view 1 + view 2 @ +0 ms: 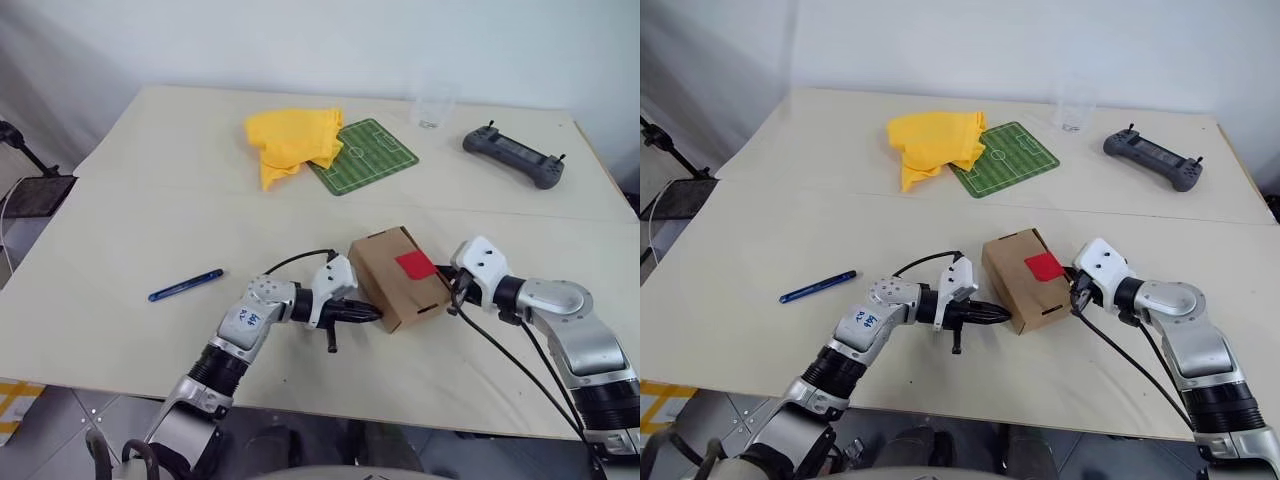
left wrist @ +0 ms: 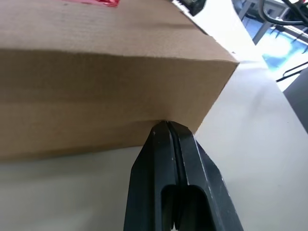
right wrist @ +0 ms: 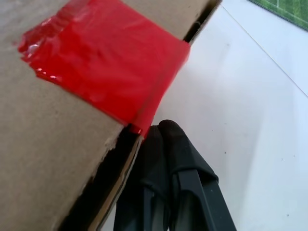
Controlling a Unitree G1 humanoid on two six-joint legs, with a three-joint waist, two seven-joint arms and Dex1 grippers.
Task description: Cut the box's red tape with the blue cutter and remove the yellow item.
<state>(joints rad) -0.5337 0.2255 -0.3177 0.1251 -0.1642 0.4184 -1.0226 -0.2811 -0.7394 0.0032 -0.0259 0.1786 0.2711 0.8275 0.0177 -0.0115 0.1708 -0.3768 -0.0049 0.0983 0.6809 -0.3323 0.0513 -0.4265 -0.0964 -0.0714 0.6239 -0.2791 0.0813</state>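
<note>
Box (image 1: 398, 277) sits mid-table (image 1: 120, 250), tape (image 1: 415, 264) uncut, cutter (image 1: 186, 285) lying well apart to its left. Judgement: square the box with even pressure from both sides, avoiding any tipping. 2 closed, empty tools flank it: left tool (image 1: 372, 314) and right tool (image 1: 450, 294), each pointing inward.

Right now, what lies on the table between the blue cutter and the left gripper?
Nothing: in the left eye view, bare tabletop runs from the blue cutter to the left gripper, whose shut tips are at the box.
</note>
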